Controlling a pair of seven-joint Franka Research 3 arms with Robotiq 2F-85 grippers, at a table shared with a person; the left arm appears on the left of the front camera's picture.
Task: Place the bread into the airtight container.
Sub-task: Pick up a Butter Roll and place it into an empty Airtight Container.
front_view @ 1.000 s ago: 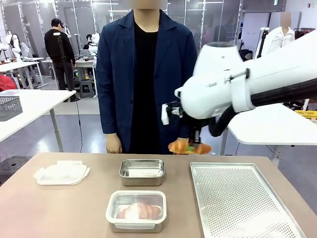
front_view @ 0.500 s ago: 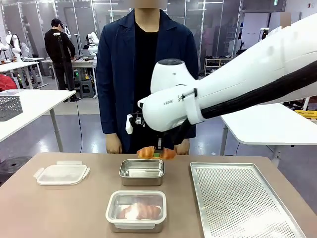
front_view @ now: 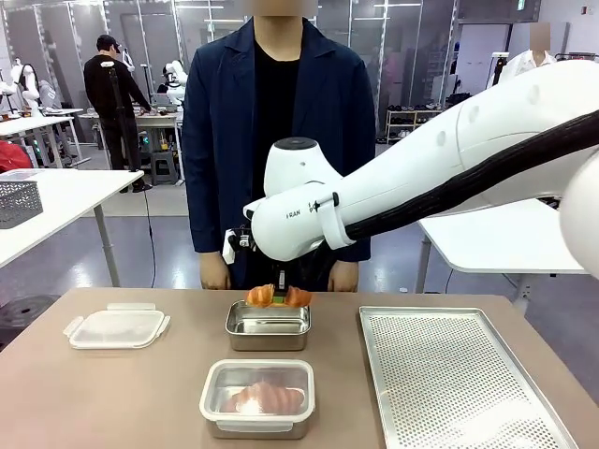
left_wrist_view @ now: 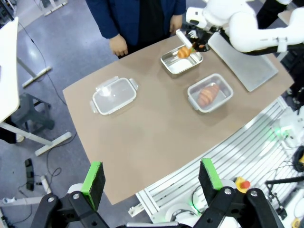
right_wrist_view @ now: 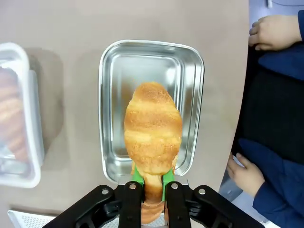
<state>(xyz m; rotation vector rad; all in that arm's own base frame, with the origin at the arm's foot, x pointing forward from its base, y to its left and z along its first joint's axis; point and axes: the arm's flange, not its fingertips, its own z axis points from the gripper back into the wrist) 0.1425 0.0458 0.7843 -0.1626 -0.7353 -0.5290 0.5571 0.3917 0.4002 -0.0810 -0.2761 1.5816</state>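
Crossing the brown surface [front_view: 112,393] from the right in the last sec, our white right arm [front_view: 449,159] now hangs over the open rectangular steel container [front_view: 268,339]. We see the golden croissant [right_wrist_view: 152,128], pinched around its middle by the right tool [right_wrist_view: 152,183], hovering just above the pan, approx centred. We judge lowering & release come next. Meanwhile the left tool [left_wrist_view: 151,175] stands wide, empty, high above.
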